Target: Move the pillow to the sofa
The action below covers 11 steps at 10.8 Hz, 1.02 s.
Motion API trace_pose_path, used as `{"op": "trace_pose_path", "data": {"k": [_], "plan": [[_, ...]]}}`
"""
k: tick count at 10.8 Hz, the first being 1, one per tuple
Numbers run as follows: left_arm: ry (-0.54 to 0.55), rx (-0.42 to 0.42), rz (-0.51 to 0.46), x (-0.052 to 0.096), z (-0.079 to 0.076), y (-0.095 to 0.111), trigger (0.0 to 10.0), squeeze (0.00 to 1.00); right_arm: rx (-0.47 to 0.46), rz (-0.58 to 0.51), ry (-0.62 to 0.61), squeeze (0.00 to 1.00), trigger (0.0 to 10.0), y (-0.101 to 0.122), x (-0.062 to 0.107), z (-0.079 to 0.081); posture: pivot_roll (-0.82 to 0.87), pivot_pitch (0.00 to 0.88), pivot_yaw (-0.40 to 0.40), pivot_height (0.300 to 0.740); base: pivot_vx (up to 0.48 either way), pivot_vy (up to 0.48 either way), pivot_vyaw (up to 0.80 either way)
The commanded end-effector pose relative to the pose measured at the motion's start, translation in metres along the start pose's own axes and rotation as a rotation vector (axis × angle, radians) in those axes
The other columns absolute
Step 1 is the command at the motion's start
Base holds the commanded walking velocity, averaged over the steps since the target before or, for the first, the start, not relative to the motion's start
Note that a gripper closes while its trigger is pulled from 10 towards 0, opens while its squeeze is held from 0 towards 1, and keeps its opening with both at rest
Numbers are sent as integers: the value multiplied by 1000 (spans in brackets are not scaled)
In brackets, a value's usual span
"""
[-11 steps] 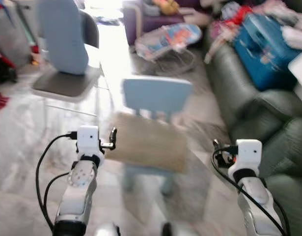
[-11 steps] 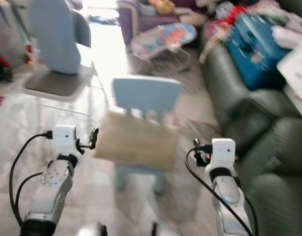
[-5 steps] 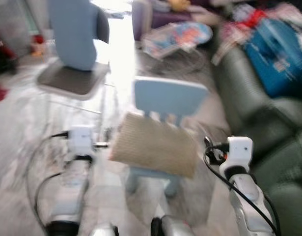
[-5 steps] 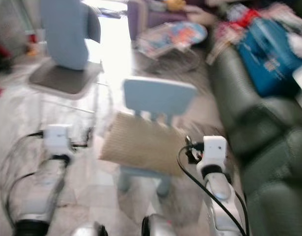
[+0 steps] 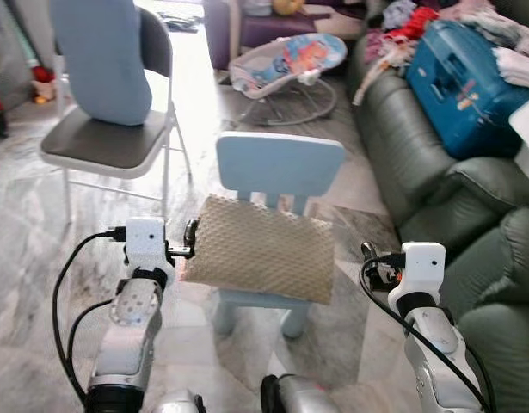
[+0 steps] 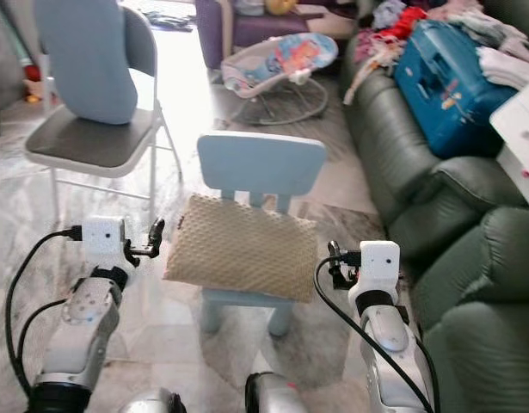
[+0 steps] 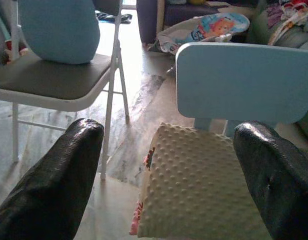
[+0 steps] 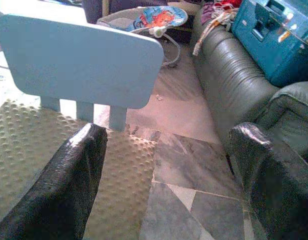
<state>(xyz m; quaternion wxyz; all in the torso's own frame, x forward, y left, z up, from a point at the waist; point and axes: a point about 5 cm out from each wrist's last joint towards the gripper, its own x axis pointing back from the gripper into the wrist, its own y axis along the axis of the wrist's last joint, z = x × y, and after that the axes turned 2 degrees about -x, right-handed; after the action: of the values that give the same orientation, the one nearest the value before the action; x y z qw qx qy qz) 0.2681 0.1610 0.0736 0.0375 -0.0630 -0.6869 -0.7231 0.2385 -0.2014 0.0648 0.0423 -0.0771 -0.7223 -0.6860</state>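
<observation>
Pillow (image 5: 260, 258) on small blue chair (image 5: 279, 165), between left pincer (image 5: 190, 242) and right pincer (image 5: 368, 262), both spread wide.

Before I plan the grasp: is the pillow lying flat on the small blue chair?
Flat: the beige pillow lies across the small blue chair seat, overhanging its sides, untouched by either gripper.

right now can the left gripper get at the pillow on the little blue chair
Probably yes. The left gripper is open beside the left edge of the pillow, which lies on the small blue chair. Nothing stands between them; its fingers already frame the pillow's corner.
</observation>
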Motion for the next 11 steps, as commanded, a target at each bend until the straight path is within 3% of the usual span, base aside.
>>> {"op": "trace_pose_path", "data": {"k": [1, 6, 11], "plan": [[-10, -4, 0, 0, -1, 1, 10000, 0, 6, 2, -4, 0, 10000, 0, -1, -3, -22, 93, -71, 735, 0, 0, 0], [-8, -13, 14, 2, 0, -1, 10000, 0, 10, 7, -9, 0, 10000, -1, 1, -3, -29, 104, -69, 735, 49, -292, -80], [31, -12, 18, 3, 6, -3, 10000, 0, 17, 14, -8, 0, 10000, -2, 3, -4, -30, 106, -80, 735, 0, 0, 0]]}}
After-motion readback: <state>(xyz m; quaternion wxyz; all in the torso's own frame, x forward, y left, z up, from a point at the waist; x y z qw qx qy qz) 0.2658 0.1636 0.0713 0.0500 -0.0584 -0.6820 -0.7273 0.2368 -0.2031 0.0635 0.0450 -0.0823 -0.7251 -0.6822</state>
